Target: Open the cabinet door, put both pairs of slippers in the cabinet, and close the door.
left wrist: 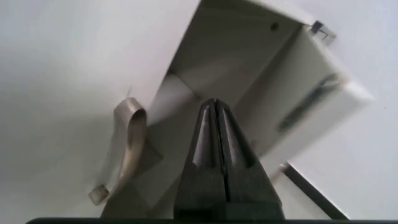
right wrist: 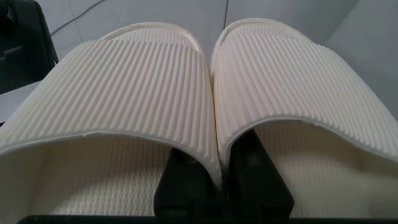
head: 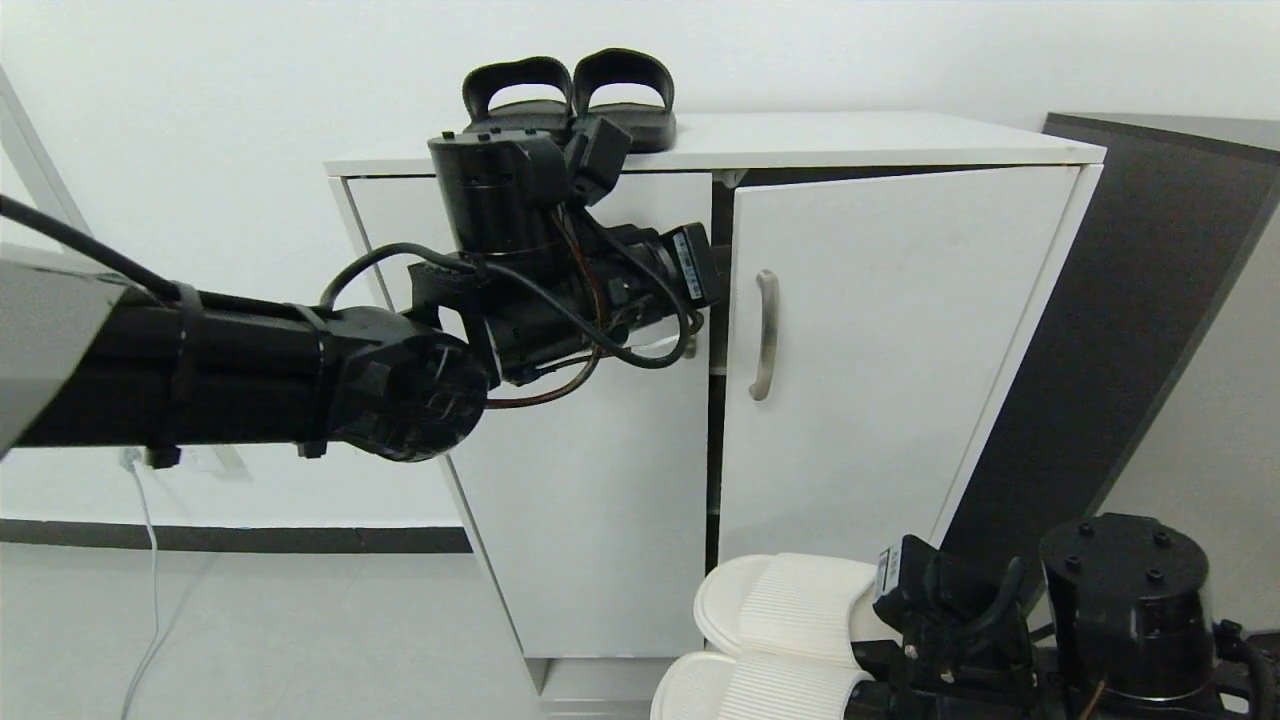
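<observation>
The left arm (head: pixel 250 370) reaches in level from the left, its wrist bent so that the left tool (left wrist: pixel 216 109) points at the front of the white cabinet (head: pixel 880 140), at the inner edge of the left door (head: pixel 590 520). That tool is clenched, its two fingers pressed flat together with nothing between them. It sits just beside the left door's metal handle (left wrist: pixel 127 149) and aims into the opening where the cabinet's inside shows. On top of the cabinet, above the arm's wrist, the pair of black slippers (head: pixel 570 95) stands side by side. A dark gap runs between the two doors and along the top edge of the right door (head: pixel 880 350), whose handle (head: pixel 765 335) hangs upright near the gap. Low on the right, in front of the cabinet's foot, the right tool (right wrist: pixel 217 174) grasps the pair of white slippers (head: pixel 790 610), its fingers (right wrist: pixel 255 180) reaching in under the ribbed straps and pinching the two inner sides together, toes pointing to the left.
</observation>
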